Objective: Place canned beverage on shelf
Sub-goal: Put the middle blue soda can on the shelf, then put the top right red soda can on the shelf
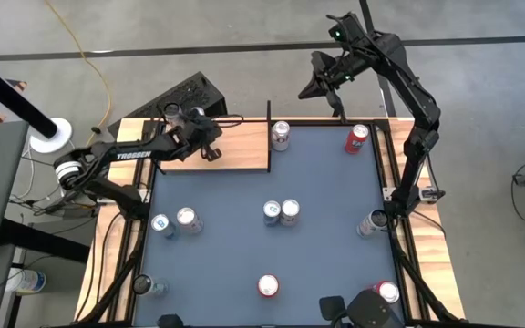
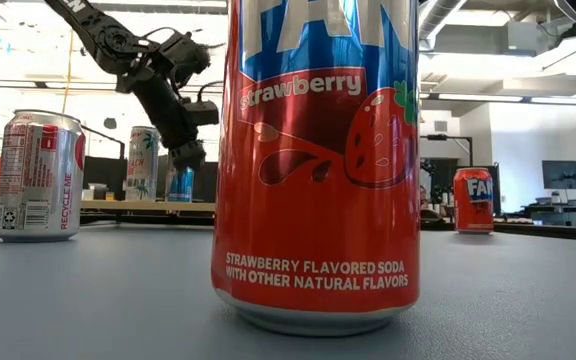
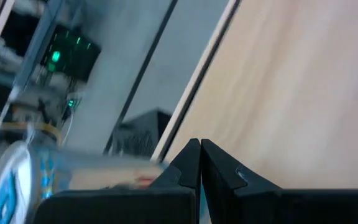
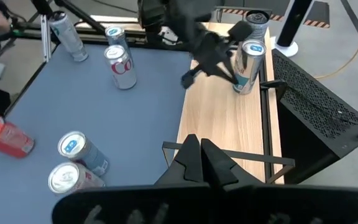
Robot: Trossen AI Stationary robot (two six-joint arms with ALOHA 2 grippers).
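Left tool (image 1: 210,146) seen over shelf (image 1: 244,150), fingers pressed together, nothing held. Silver-teal can (image 4: 248,65) found upright on shelf's far corner, just beside left tool, apart from it. Right tool (image 1: 322,87) parked high beyond table (image 1: 317,191), fingers likewise pressed together and empty.

Handling judged: thin aluminium wall, rigid if full, easily dented if squeezed hard; smooth printed skin likely slippery. Tall narrow form judged tippable when nudged. Hold best taken across mid-body, fingers square to sides, moderate force. Other cans noted loose on table, well apart from left tool.
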